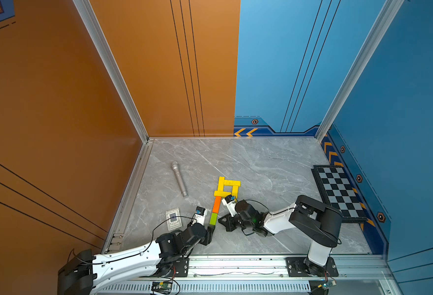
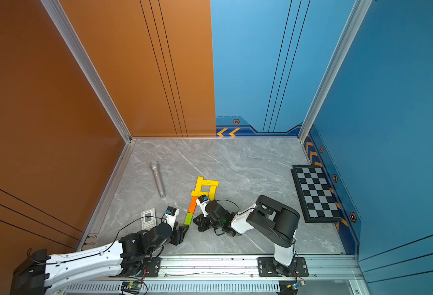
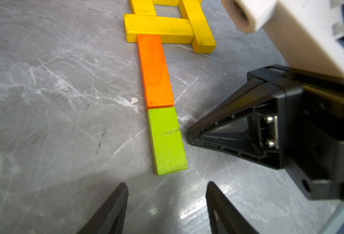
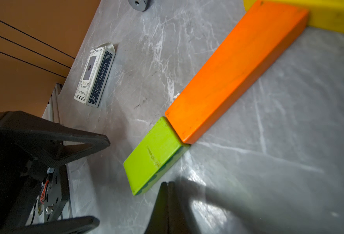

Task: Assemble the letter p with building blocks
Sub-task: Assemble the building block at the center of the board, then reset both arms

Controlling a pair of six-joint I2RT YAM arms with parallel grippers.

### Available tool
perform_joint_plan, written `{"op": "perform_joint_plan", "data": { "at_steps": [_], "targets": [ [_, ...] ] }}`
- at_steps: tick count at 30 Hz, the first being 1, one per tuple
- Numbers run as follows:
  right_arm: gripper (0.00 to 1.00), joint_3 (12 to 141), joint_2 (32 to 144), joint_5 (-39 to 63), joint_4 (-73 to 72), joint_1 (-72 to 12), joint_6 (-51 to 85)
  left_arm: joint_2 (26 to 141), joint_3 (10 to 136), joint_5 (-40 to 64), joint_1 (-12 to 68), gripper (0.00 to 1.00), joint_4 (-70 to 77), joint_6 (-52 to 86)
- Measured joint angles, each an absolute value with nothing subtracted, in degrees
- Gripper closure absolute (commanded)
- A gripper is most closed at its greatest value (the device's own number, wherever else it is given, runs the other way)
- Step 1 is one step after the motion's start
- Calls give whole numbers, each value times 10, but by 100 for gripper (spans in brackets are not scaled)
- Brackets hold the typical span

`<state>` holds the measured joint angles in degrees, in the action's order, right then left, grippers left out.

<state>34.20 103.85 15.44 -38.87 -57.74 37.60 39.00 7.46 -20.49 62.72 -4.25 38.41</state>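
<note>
Flat letter p (image 1: 220, 193): yellow square loop (image 1: 232, 183); orange bar (image 1: 217, 204) and lime green bar (image 1: 213, 219) end-to-end, touching

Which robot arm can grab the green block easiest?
Probably the left. The left gripper is open, with the green block just ahead of it. The right gripper is shut, beside the block.

You have four bright yellow bars (image 3: 159, 28) scuffed with dark specks, one orange bar (image 3: 156, 71), and one lime green bar (image 3: 166, 139) with a faint pale scratch. Your table (image 1: 261, 163) is grey marble with white veins. The chequered board (image 1: 339, 191) has black and white squares in a black frame. The cylinder (image 1: 179, 182) is silver-grey. The card box (image 4: 95, 75) is white with a navy side. The left hand (image 3: 167, 185) and right hand (image 4: 168, 184) are black. The orange-brown wall (image 1: 44, 102) and the blue wall (image 1: 274, 63) carry thin black lines.
</note>
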Motion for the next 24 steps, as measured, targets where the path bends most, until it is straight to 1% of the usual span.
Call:
{"op": "perform_joint_plan", "data": {
  "at_steps": [1, 3, 4, 6, 7, 8, 10, 11, 13, 16, 19, 21, 24],
  "targets": [
    [100, 335, 1033, 150, -390, -577, 376, 378, 72, -205, 629, 21, -45, 381],
    [100, 314, 1011, 133, -385, -577, 376, 342, 66, -206, 631, 5, -50, 375],
    [100, 307, 998, 126, -375, -577, 375, 328, 65, -206, 631, 2, -53, 370],
    [100, 294, 960, 98, -332, -577, 367, 293, 64, -211, 630, 1, -63, 364],
    [86, 290, 932, 79, -300, -577, 357, 273, 65, -217, 629, 1, -70, 359],
    [66, 289, 899, 56, -267, -577, 349, 256, 67, -223, 625, 1, -81, 352],
    [45, 289, 823, 6, -206, -576, 324, 230, 75, -232, 609, 1, -102, 336],
    [26, 290, 776, -21, -176, -573, 307, 222, 81, -235, 595, 1, -111, 324],
    [0, 291, 687, -67, -128, -552, 274, 215, 94, -237, 563, 1, -124, 303],
    [0, 290, 568, -113, -78, -478, 225, 226, 131, -236, 493, 1, -143, 262],
    [0, 276, 482, -150, -64, -396, 176, 270, 190, -224, 422, 1, -142, 222],
    [0, 257, 447, -167, -64, -346, 142, 307, 212, -215, 382, 1, -101, 199],
    [0, 234, 443, -183, -77, -275, 100, 371, 209, -228, 340, 1, -34, 156]
  ]
}}
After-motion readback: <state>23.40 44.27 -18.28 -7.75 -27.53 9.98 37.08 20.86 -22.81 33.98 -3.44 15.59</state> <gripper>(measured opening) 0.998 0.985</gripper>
